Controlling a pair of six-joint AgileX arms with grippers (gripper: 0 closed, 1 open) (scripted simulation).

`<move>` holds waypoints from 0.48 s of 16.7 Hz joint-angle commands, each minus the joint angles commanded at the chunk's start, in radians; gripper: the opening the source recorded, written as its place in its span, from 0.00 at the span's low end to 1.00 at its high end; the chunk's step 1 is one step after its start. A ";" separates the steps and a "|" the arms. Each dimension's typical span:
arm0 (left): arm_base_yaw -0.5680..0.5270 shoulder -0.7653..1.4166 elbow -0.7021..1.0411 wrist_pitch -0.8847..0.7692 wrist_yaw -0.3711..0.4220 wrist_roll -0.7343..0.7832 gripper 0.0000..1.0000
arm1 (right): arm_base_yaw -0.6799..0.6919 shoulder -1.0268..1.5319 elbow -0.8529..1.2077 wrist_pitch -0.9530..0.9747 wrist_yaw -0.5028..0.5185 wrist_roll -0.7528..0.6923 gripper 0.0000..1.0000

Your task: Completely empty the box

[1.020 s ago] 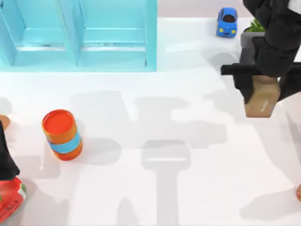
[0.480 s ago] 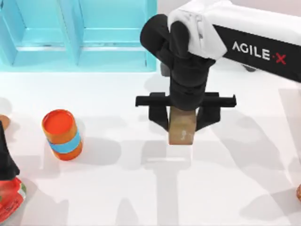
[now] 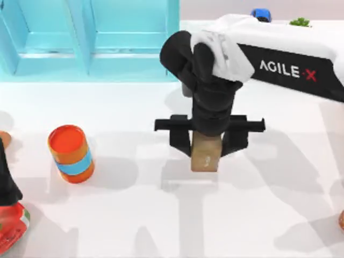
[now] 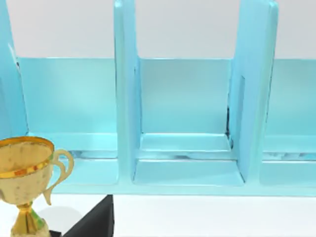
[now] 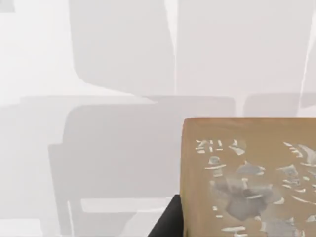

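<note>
The right gripper [image 3: 205, 146] is clamped on a tan block [image 3: 205, 153], its fingers on either side of it, hanging over the open middle of the tabletop [image 3: 258, 215]. A second ago it held the same block far off to the right; half a second ago it was already nearly here, and it has since eased slightly down toward the tabletop, which suggests it is settling to set the block down. Up and to the left of it stands the blue box [image 3: 91, 43], whose visible compartments look empty. An orange barrel [image 3: 70, 153] sits well to the left, clear of any descent. The left arm [image 3: 7, 183] is parked at the far left beside a red object [image 3: 11, 228]; its wrist view shows a gold trophy [image 4: 24, 182].
</note>
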 joint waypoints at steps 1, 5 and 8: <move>0.000 0.000 0.000 0.000 0.000 0.000 1.00 | 0.001 0.009 -0.020 0.026 0.000 0.001 0.00; 0.000 0.000 0.000 0.000 0.000 0.000 1.00 | 0.001 0.016 -0.038 0.047 0.000 0.001 0.00; 0.000 0.000 0.000 0.000 0.000 0.000 1.00 | 0.001 0.016 -0.038 0.047 0.000 0.001 0.15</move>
